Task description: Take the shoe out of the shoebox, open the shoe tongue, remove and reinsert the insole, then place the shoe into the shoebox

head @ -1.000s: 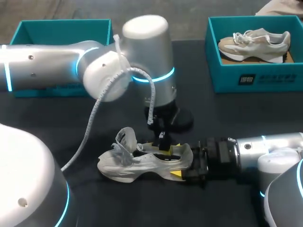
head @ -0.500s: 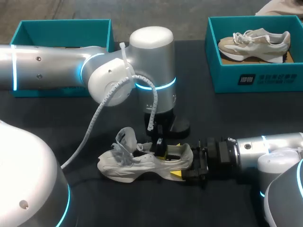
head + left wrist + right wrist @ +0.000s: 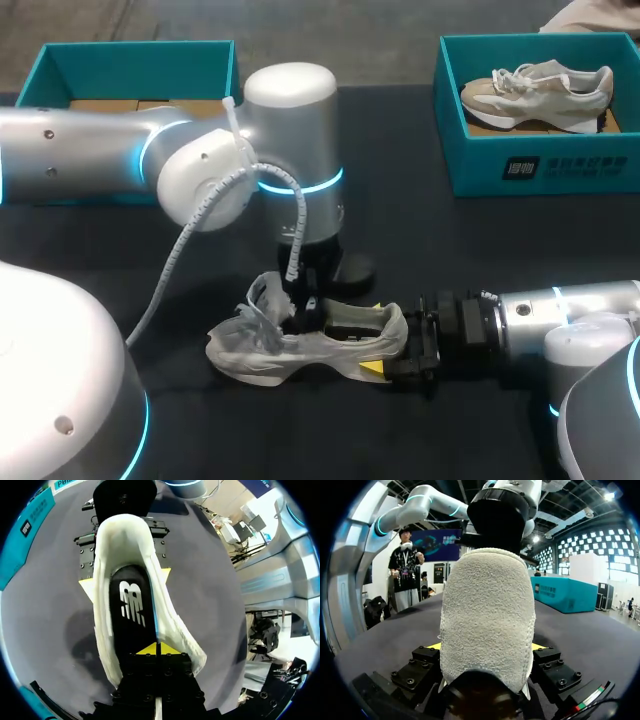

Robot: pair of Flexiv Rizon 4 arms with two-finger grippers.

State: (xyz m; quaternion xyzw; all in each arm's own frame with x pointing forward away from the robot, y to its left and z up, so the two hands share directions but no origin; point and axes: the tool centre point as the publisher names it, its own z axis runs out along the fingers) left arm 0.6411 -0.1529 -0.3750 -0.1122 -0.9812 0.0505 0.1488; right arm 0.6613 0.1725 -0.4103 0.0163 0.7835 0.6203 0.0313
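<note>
A white shoe [image 3: 270, 350] rests on the black table [image 3: 450, 250], lower middle of the frame. The right gripper [image 3: 485, 647], entering from the lower right, is clenched on the shoe's heel. The left gripper [image 3: 156, 648] points down into the shoe's opening, its tips pressed together over the black insole [image 3: 131, 610]. A teal shoebox [image 3: 60, 60] sits at the upper left.
</note>
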